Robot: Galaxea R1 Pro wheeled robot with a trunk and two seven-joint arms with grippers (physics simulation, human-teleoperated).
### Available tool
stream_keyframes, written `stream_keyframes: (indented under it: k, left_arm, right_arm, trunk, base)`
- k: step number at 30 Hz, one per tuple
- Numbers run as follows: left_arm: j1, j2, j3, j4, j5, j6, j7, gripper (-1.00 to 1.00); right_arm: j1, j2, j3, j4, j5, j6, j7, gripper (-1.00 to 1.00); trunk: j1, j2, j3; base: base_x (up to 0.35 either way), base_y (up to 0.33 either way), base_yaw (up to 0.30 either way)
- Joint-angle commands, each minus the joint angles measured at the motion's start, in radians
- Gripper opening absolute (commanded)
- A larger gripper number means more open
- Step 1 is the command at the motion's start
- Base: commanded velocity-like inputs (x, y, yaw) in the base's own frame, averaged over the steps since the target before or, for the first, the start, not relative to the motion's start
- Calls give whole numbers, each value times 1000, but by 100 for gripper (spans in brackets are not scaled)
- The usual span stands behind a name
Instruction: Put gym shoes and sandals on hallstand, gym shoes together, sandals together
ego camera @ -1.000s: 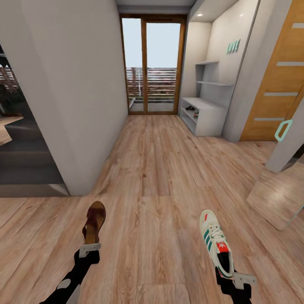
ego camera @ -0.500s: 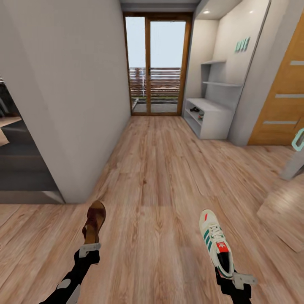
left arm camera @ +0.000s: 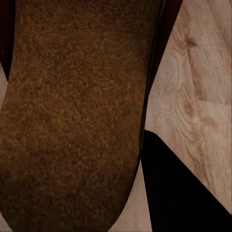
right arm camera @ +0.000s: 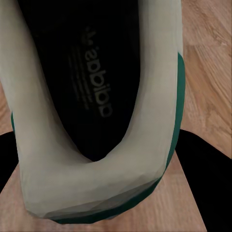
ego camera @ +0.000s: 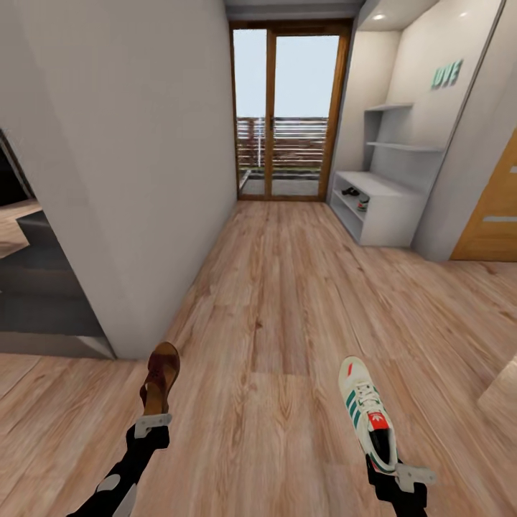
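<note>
The left gripper (ego camera: 152,425) holds a brown sandal (ego camera: 160,377) by its heel, at 7 o'clock in the head view. The right gripper (ego camera: 403,475) holds a white gym shoe (ego camera: 368,413) by its heel, at 5 o'clock. Both hang above the wood corridor floor (ego camera: 280,301). The hallstand (ego camera: 391,208) stands far off at 2 o'clock, with another sandal (ego camera: 350,191) and gym shoe (ego camera: 364,202) on its shelf.

left arm (ego camera: 118,477) extended forward, right arm (ego camera: 398,492) likewise, jaws clamped
</note>
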Motion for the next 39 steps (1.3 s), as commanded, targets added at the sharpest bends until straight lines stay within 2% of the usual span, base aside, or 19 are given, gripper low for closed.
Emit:
stream_keyframes:
  k: [1,39]
  left_arm:
    - [-1,-1,7,1,0,-2,-9,-100]
    - [-1,-1,7,1,0,-2,-9,-100]
  right_arm:
    - [-1,1,-8,1,4,-4,10,-100]
    - [0,1,-8,1,4,-4,10,-100]
  trunk:
    - [0,0,-1]
    - [0,0,-1]
  base:
    - [339,0,9]
    - [339,0,0]
